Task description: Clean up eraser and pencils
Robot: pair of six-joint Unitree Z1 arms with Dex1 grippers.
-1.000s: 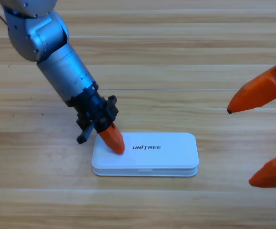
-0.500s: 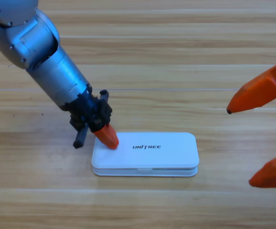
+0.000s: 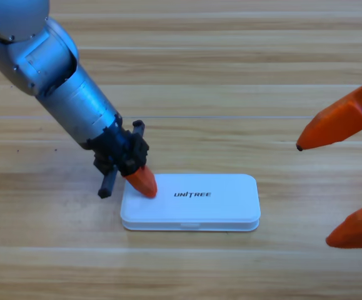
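Left gripper (image 3: 144, 182) at closed case's (image 3: 212, 200) left edge (right gripper (image 3: 331, 190) waiting, agape).

A closed white case (image 3: 193, 203) lies flat on the wooden worktop (image 3: 231, 75). One word is printed on its lid in small dark capital letters: "UNITREE". The word runs left to right, about midway along the lid and nearer the lid's far long edge than its near one. No other text, number, label or sign can be read anywhere else in view
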